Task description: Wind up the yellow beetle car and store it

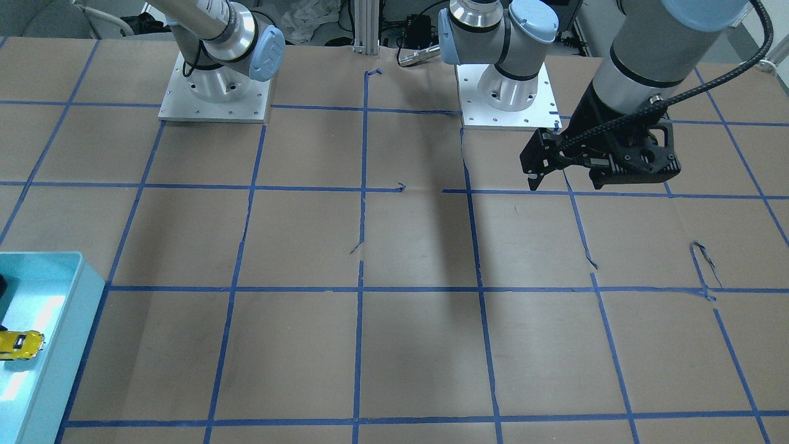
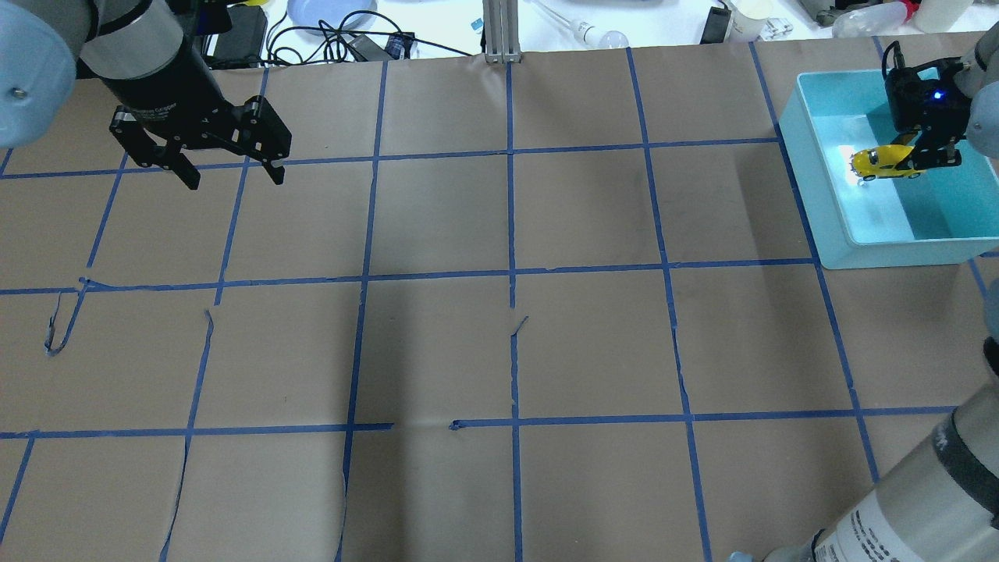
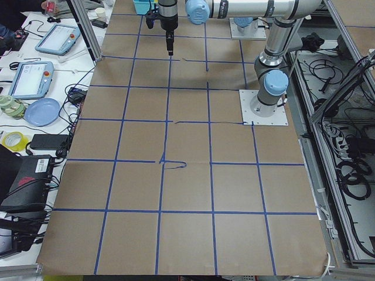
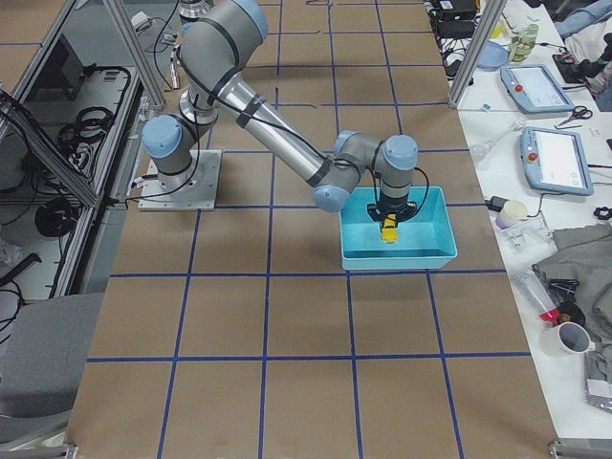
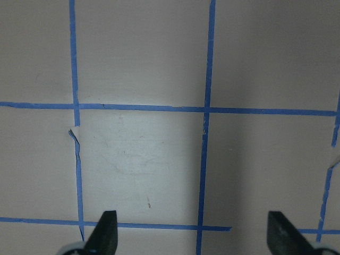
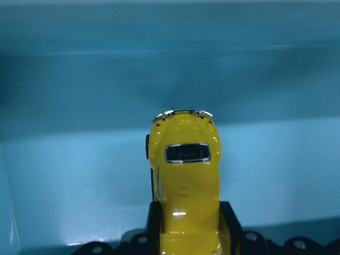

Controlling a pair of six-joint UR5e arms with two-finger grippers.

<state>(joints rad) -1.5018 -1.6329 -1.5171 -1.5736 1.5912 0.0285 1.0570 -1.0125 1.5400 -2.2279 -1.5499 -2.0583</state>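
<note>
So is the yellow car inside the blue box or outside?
Inside: the yellow beetle car is within the walls of the teal bin, gripped by the right end effector. Wheels touching bottom: cannot tell.

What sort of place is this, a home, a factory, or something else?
Probably a robotics lab: a grey robot arm bolted onto a brown paper-covered table gridded with blue tape, with touchscreen teach pendants and loose cables alongside.

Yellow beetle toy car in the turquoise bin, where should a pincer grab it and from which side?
Grip the glossy yellow beetle toy car across its two door sides, coming down from above, as the right pincer does. Those sides are near parallel; the rounded roof would likely slip.
</note>
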